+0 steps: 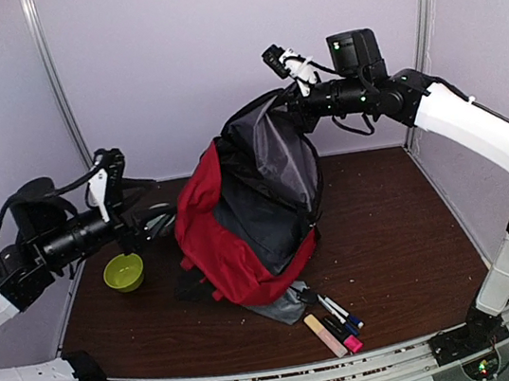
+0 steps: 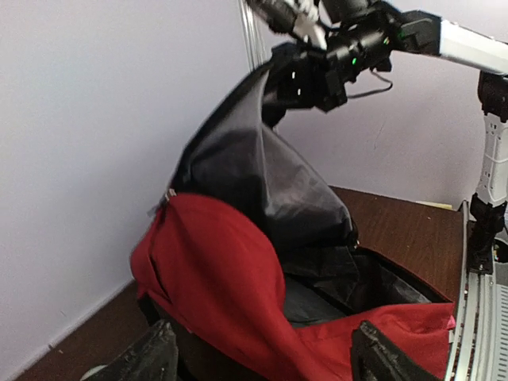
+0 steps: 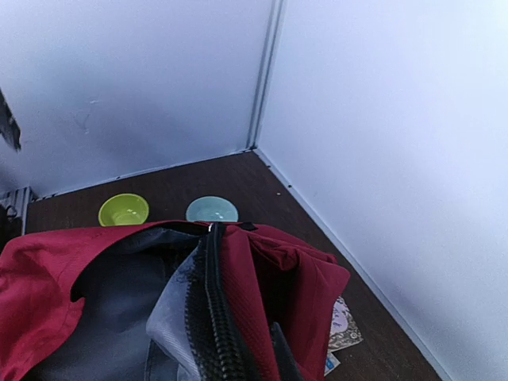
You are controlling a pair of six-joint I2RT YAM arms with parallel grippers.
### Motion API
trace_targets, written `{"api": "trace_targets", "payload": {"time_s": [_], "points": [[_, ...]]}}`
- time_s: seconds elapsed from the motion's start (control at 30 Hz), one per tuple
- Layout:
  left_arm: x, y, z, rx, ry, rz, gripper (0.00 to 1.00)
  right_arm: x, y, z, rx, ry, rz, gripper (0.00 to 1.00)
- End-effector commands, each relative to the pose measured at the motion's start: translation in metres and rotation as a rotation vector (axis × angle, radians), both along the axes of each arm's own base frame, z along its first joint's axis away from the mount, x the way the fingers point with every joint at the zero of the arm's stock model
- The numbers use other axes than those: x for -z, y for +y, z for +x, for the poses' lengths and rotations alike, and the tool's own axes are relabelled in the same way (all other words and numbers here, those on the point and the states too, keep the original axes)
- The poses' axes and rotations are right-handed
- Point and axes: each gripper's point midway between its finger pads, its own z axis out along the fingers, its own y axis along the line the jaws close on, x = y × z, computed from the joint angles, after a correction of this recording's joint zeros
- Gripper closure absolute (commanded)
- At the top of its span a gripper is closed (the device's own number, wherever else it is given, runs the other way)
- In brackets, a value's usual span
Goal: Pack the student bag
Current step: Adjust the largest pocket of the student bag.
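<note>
The red student bag (image 1: 233, 241) stands in the middle of the table with its main compartment wide open and the grey lining showing. My right gripper (image 1: 292, 106) is shut on the bag's upper flap and holds it up high. In the right wrist view the black zipper edge (image 3: 208, 317) runs into my jaws. My left gripper (image 1: 151, 206) is open and empty, just left of the bag's red side. In the left wrist view its fingers (image 2: 147, 361) stand wide apart in front of the red fabric (image 2: 230, 294) and the open mouth.
A green bowl (image 1: 124, 272) sits left of the bag, with a light blue bowl (image 3: 212, 209) beside it. Several markers and a highlighter (image 1: 337, 324) lie in front of the bag by a grey pouch (image 1: 282, 307). A patterned booklet (image 3: 345, 325) lies behind the bag.
</note>
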Motion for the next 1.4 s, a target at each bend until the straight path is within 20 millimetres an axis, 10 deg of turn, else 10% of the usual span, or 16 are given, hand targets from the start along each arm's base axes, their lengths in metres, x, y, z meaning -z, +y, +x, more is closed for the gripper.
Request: {"api": "trace_targets", "payload": {"time_s": [0.0,0.27,0.77,0.83,0.97,1.03,1.23,1.37], "points": [[-0.045,0.022,-0.031,0.033,-0.205,0.02,0.21,-0.032,0.025,-0.051,-0.214,-0.147,-0.029,1.0],[-0.05,-0.025,0.004,0.138,-0.252,0.27,0.16,-0.009,0.058,-0.092,-0.331,-0.219,-0.151,1.0],[-0.018,-0.126,0.052,0.468,-0.331,0.399,0.15,-0.028,0.04,-0.124,-0.359,-0.28,-0.097,1.0],[-0.012,-0.134,0.062,0.465,-0.309,0.406,0.32,-0.031,0.038,-0.128,-0.364,-0.281,-0.088,1.0],[-0.023,-0.14,0.062,0.465,-0.322,0.34,1.0,-0.028,0.026,-0.131,-0.335,-0.274,-0.088,1.0],[-0.03,-0.138,0.062,0.441,-0.342,0.302,1.0,-0.024,0.018,-0.129,-0.297,-0.256,-0.083,1.0],[-0.048,-0.12,0.075,0.26,-0.358,0.238,1.0,-0.002,-0.026,-0.127,-0.233,-0.081,0.072,0.02],[-0.056,-0.113,0.078,0.203,-0.36,0.197,1.0,0.049,-0.049,-0.12,-0.178,0.107,0.179,0.0]]}}
